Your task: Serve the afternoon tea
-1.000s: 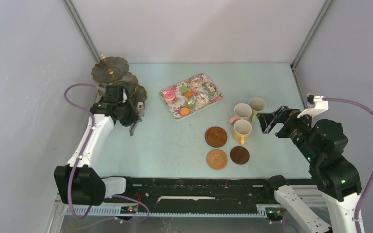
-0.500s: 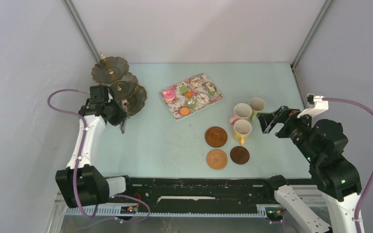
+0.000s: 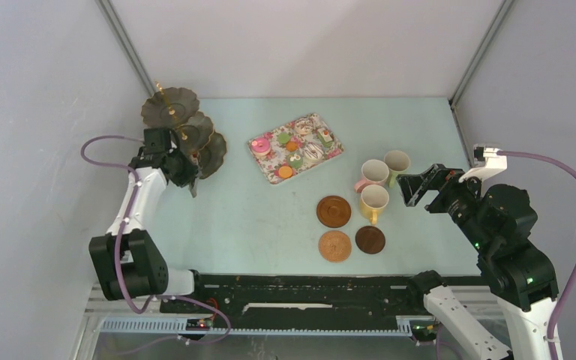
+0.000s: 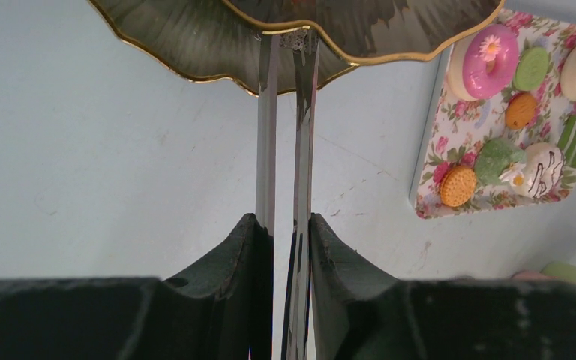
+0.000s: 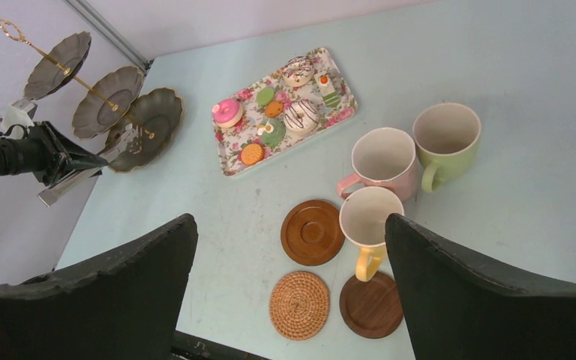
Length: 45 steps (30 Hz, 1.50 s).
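My left gripper (image 3: 182,166) is shut on the long metal tongs (image 4: 268,135). Their two arms reach forward to the rim of the lowest plate of the dark scalloped three-tier stand (image 3: 195,132), at the far left. The toy cakes and macarons (image 3: 294,146) lie on the flowered tray (image 3: 335,155). The pink mug (image 3: 373,174), green mug (image 3: 397,162) and yellow mug (image 3: 374,201) stand together at the right. Three brown coasters (image 3: 334,211) lie in front of them, all bare. My right gripper (image 3: 418,187) is open and empty beside the mugs.
The stand (image 5: 109,101) is close to the left wall and back corner. The woven coaster (image 5: 298,304) and the dark coaster (image 5: 370,305) lie near the table's front edge. The yellow mug's handle (image 5: 366,264) points at the dark coaster.
My left arm has swung left and back with the tongs, bringing their tips to the stand's lowest plate. The right arm and the mugs have not moved.
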Motion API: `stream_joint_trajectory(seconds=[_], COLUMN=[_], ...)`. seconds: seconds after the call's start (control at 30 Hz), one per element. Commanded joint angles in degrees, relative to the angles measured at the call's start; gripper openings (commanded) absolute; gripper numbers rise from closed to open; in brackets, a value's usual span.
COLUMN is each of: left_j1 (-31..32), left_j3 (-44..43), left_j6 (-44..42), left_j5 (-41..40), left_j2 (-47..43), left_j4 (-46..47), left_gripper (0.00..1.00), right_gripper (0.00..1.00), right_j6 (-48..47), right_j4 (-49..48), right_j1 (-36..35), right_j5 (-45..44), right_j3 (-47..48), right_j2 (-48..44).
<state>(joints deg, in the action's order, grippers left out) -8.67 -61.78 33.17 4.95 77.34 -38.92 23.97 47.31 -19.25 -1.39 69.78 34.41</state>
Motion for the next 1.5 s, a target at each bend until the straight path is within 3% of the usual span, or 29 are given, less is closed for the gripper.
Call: stream_joint_trajectory(seconds=[0.0, 0.43, 0.67, 1.13, 1.47], left_j1=[-0.45, -0.38, -0.38, 0.38, 1.70], left_j3=[-0.01, 2.88, 2.72, 1.46, 6.18], left_j6=[2.50, 2.96, 2.05, 0.51, 1.34], left_j5=[2.12, 3.20, 2.98, 2.32, 4.40], left_j2=[1.38, 2.88, 3.32, -2.08, -10.46], left_j4=[5.24, 7.53, 7.11, 2.95, -0.66], left_gripper=[0.29, 0.33, 0.49, 0.47, 0.47], right_gripper=[0.98, 0.98, 0.98, 0.98, 0.99], right_j6=[-0.94, -0.61, -0.51, -0.43, -0.04], right_j4=[-2.48, -2.52, -2.61, -3.10, -3.06], right_j1=[0.38, 0.59, 0.66, 0.61, 0.61], right_j5=[-0.63, -0.55, -0.16, 0.68, 0.77], right_j3=[-0.08, -0.03, -0.03, -0.08, -0.06], right_j2=[0.69, 0.83, 0.74, 0.65, 0.54])
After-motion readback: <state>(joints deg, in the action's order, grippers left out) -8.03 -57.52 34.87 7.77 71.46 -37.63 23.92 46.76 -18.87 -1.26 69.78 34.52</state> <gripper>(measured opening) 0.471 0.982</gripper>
